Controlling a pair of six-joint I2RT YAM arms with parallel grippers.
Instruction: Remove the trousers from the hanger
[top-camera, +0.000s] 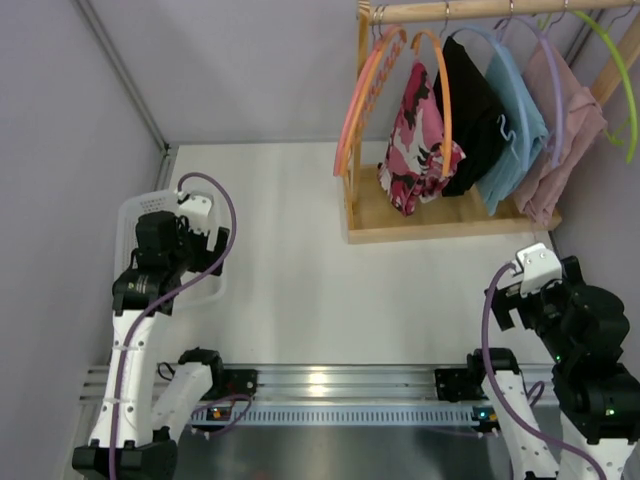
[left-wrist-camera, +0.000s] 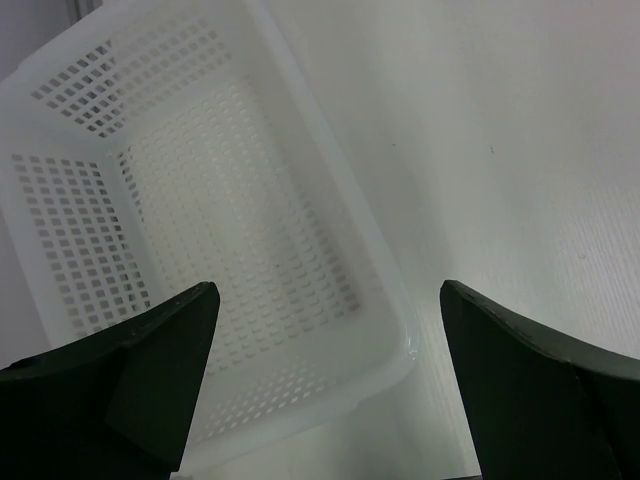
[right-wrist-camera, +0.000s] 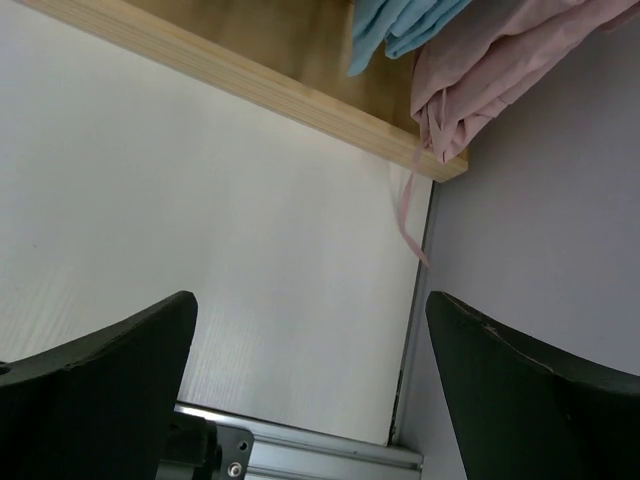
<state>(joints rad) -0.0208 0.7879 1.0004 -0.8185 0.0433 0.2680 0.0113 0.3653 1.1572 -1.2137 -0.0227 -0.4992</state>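
Observation:
The pink, white and black camouflage trousers (top-camera: 415, 140) hang over an orange hanger (top-camera: 441, 75) on the wooden rack at the back right. The plain black trousers (top-camera: 470, 110) hang just to their right on a pale blue hanger (top-camera: 487, 36). My left gripper (top-camera: 196, 212) is far from them at the left, over a white basket; it is open and empty (left-wrist-camera: 328, 300). My right gripper (top-camera: 536, 264) is raised at the right, in front of the rack, also open and empty (right-wrist-camera: 310, 310). Neither wrist view shows the trousers.
A white perforated basket (left-wrist-camera: 340, 190) lies under the left gripper (top-camera: 135, 215). The rack's wooden base (top-camera: 400, 232) (right-wrist-camera: 250, 75) also bears a light blue garment (top-camera: 515, 120) and a pale pink one (top-camera: 562, 130) (right-wrist-camera: 490, 70). An empty orange hanger (top-camera: 362, 95) hangs leftmost. Grey walls close in on both sides.

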